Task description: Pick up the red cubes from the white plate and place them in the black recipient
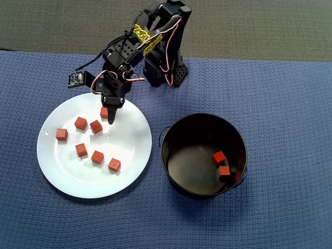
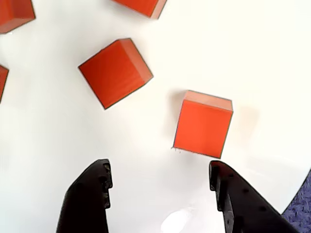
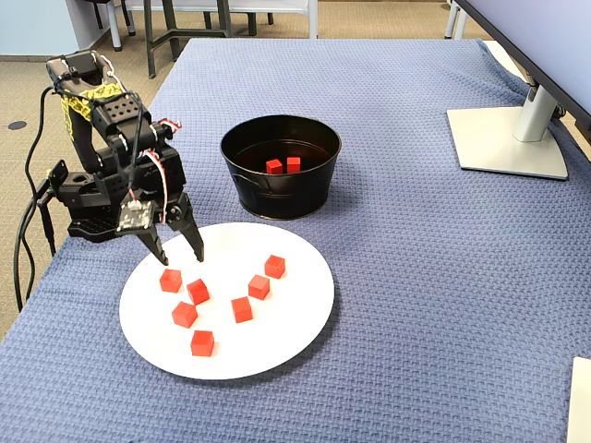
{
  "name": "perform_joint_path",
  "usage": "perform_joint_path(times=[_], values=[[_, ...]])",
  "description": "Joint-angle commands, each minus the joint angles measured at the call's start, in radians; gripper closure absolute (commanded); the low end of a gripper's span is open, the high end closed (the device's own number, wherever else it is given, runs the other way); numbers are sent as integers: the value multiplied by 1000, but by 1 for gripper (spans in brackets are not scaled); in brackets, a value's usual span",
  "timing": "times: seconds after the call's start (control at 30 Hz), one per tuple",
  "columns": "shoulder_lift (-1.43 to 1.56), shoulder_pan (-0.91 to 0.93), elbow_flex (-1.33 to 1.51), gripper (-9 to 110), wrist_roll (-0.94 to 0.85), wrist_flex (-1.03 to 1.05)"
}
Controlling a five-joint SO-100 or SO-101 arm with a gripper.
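Note:
Several red cubes (image 1: 80, 123) lie on the white plate (image 1: 129, 140), which is left of the black recipient (image 1: 189, 168) in the overhead view. Two more red cubes (image 1: 218, 157) rest inside the recipient. My gripper (image 2: 158, 174) hovers open, low over the plate's far side near the arm base, with nothing between its fingers. In the wrist view one cube (image 2: 203, 124) sits just ahead of the right finger (image 2: 223, 187), and another cube (image 2: 115, 72) lies farther ahead on the left. The fixed view shows the gripper (image 3: 181, 257) just above a cube (image 3: 170, 281).
A blue woven cloth (image 3: 416, 305) covers the table. The arm's base (image 3: 88, 217) stands at the plate's left in the fixed view. A monitor stand (image 3: 506, 138) occupies the back right. A small circuit board (image 1: 77, 79) is mounted on the gripper.

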Motion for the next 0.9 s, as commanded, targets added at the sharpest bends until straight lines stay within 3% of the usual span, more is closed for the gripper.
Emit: perform_joint_path(times=[0.0,0.53,0.87], values=[[-15,17,11,84,-11,-46],[-98,77,-14,84,-64,-71],[-189,98,-80,91,-86,-118]])
